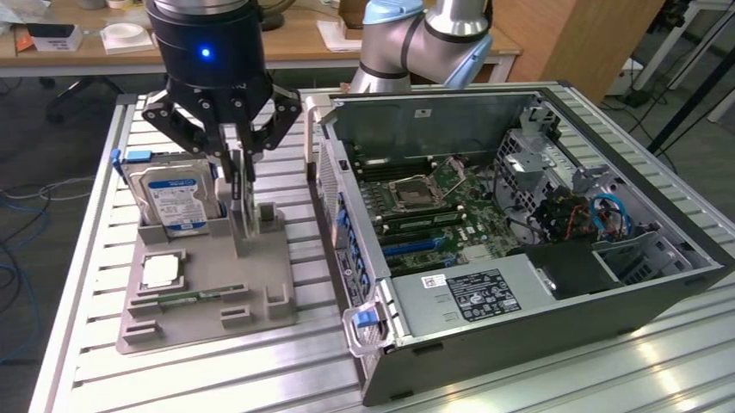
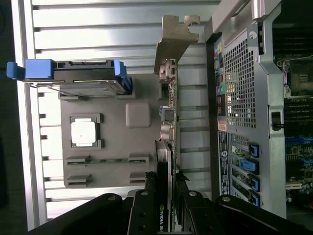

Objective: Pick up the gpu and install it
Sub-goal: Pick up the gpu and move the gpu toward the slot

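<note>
Bright, even light, seemingly from overhead, glares on the table point(image 1: 655, 357) slats and leaves the case point(image 1: 517, 344) interior shadowed.

Black end effector point(image 1: 237, 202) (blue light point(image 1: 206, 52) on housing); silver arm point(image 1: 457, 39), pale-blue joint caps point(image 1: 391, 12).

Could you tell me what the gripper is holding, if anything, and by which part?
The gripper has its jaws apparently shut on the gpu, on its upper edge away from the bracket; the card hangs above the holder.

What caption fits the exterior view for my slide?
Gripper clamps the upright gpu above its gray holder beside the open computer case.
</note>
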`<state>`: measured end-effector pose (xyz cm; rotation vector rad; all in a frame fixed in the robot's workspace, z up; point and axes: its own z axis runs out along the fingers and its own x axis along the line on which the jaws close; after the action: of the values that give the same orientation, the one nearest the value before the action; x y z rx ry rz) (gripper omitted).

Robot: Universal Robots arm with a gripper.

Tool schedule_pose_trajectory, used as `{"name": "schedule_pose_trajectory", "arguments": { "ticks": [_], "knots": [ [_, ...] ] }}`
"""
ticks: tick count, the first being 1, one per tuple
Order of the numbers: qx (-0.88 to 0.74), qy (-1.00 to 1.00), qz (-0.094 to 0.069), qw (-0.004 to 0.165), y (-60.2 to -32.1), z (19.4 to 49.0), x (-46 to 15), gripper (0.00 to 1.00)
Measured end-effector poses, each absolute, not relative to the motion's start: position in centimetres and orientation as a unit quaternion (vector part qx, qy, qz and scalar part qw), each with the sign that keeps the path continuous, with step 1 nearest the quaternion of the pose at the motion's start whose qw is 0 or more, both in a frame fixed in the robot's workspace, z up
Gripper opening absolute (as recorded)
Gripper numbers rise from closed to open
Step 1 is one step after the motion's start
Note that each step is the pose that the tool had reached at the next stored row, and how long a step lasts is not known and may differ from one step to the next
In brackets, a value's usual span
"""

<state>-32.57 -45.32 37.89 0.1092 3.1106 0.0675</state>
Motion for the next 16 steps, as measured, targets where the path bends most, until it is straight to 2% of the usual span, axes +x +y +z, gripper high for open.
{"name": "schedule_pose_trajectory", "arguments": {
  "ticks": [16],
  "knots": [
    [0.035,0.999,0.022,0.014,-45.32,38.70,-32.75,0.26]
  ]
}}
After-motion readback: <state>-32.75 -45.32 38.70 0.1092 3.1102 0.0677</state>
